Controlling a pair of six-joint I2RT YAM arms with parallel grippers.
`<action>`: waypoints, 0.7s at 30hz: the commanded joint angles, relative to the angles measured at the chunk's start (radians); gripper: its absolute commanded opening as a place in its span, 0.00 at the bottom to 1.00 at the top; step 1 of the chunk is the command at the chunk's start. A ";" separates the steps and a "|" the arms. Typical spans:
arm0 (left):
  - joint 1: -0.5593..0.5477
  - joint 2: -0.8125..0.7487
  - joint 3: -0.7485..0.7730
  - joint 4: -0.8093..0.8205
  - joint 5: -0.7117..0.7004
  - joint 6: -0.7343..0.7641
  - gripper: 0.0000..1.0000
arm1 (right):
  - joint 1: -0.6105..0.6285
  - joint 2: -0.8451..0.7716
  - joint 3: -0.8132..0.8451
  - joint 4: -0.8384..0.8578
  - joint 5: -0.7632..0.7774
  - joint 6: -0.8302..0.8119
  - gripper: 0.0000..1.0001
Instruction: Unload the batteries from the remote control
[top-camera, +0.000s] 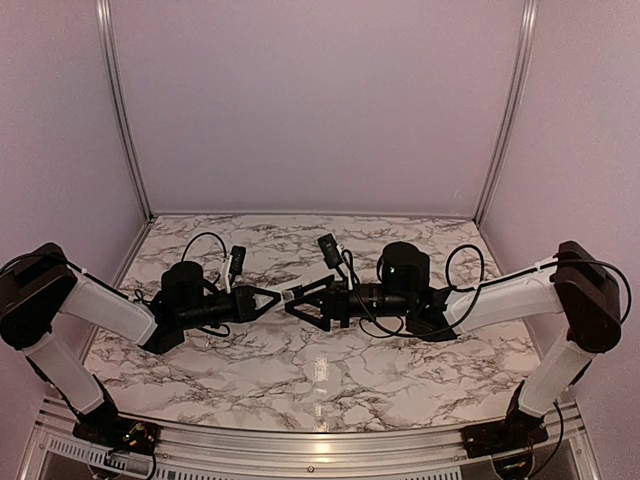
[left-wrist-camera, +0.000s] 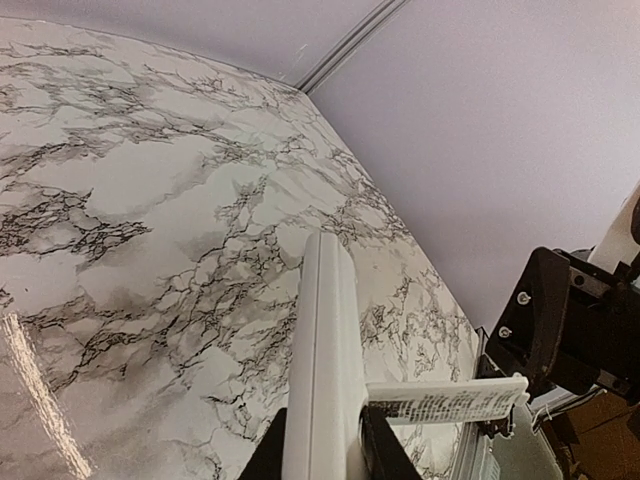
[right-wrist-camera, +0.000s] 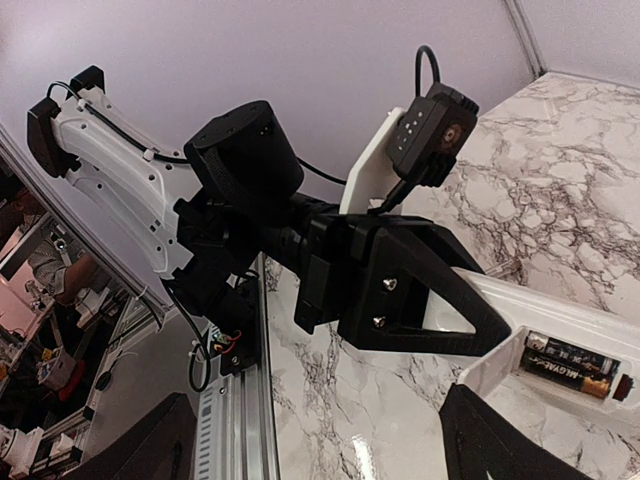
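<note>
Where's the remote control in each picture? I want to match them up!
Top external: the remote control is in the middle, a tiny white bit between the two claws.
Left wrist: bottom middle, a long white bar pointing away.
Right wrist: bottom right, open, with the batteries showing.
Shared landmark: the black left claw gripping it, seen in all three.

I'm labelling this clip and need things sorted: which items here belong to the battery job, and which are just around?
Job: remote control, clamped in left pincer; batteries in its open recess; right pincer, open.
Around: pale printed strip jutting from the remote; marble table.
</note>
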 joint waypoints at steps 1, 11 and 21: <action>-0.020 -0.016 0.040 0.067 0.041 0.012 0.00 | 0.006 0.035 0.020 -0.049 0.022 0.010 0.84; -0.019 -0.023 0.038 0.049 0.017 0.025 0.00 | 0.006 0.037 0.017 -0.082 0.056 0.016 0.84; -0.019 -0.034 0.037 0.021 -0.017 0.044 0.00 | 0.006 0.062 0.032 -0.125 0.085 0.013 0.83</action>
